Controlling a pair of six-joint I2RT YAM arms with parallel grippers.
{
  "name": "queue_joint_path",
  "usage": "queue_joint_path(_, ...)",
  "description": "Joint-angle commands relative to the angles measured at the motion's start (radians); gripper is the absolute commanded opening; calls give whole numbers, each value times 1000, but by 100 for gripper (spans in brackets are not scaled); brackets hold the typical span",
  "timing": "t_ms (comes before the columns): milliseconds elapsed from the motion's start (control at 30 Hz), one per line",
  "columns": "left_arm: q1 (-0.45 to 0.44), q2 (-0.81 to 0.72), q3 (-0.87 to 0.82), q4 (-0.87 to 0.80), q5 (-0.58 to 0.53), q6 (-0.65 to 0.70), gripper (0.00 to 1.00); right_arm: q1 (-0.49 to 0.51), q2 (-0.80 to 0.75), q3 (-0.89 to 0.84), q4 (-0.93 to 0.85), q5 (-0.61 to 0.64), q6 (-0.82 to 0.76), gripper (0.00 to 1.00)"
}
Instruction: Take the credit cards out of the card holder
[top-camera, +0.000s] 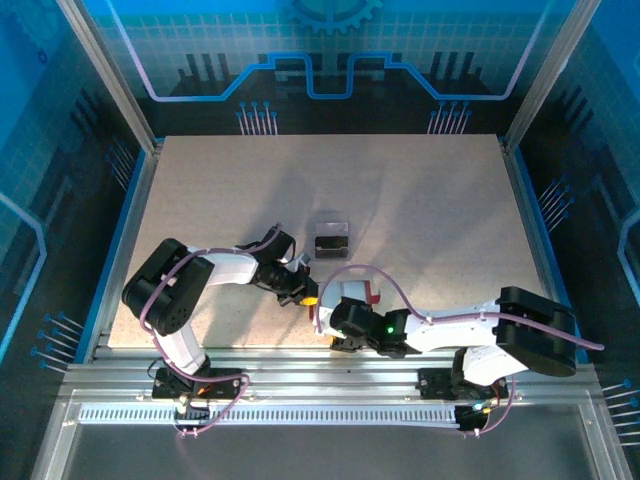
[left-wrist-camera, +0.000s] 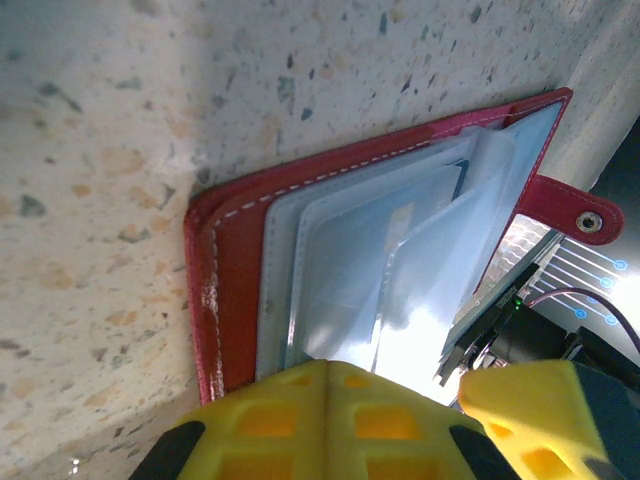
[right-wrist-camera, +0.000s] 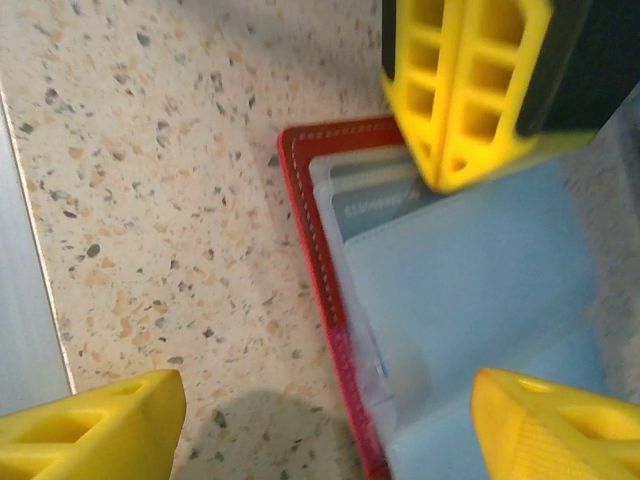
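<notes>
The card holder (left-wrist-camera: 232, 270) is a red wallet lying open on the table, its pale grey pockets (right-wrist-camera: 470, 290) facing up and its snap tab (left-wrist-camera: 585, 217) sticking out at the far corner. Blue-grey credit cards (right-wrist-camera: 372, 207) sit tucked in the pockets, only their edges showing. My left gripper (left-wrist-camera: 327, 385) is shut, with its yellow fingertips (right-wrist-camera: 462, 110) pressed down on the pockets near one end. My right gripper (right-wrist-camera: 325, 425) stands open just above the wallet's stitched red edge (right-wrist-camera: 330, 300), one finger over the bare table and the other over the pockets, holding nothing.
A small clear plastic box (top-camera: 331, 236) stands on the speckled table (top-camera: 420, 200) just beyond the wallet. Both arms meet close together near the table's front edge (top-camera: 250, 345). A metal rail (right-wrist-camera: 25, 300) runs beside the right gripper.
</notes>
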Motion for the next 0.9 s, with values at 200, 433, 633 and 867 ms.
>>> queue_joint_path(200,-3,2,-30,-69,-36,10,4,32,14,-29,247,96,-336,76)
queue_joint_path(433,-3,13,-30,-66,-28,10,4,32,17,-87,316,129,-422,77)
queue_joint_path(633,-3,7,-30,-68,-35,7,4,32,29,-107,387,186,-438,77)
queue_joint_path(867,-4,5,-49,-56,-34,5,4,32,40,-117,432,208,-446,77)
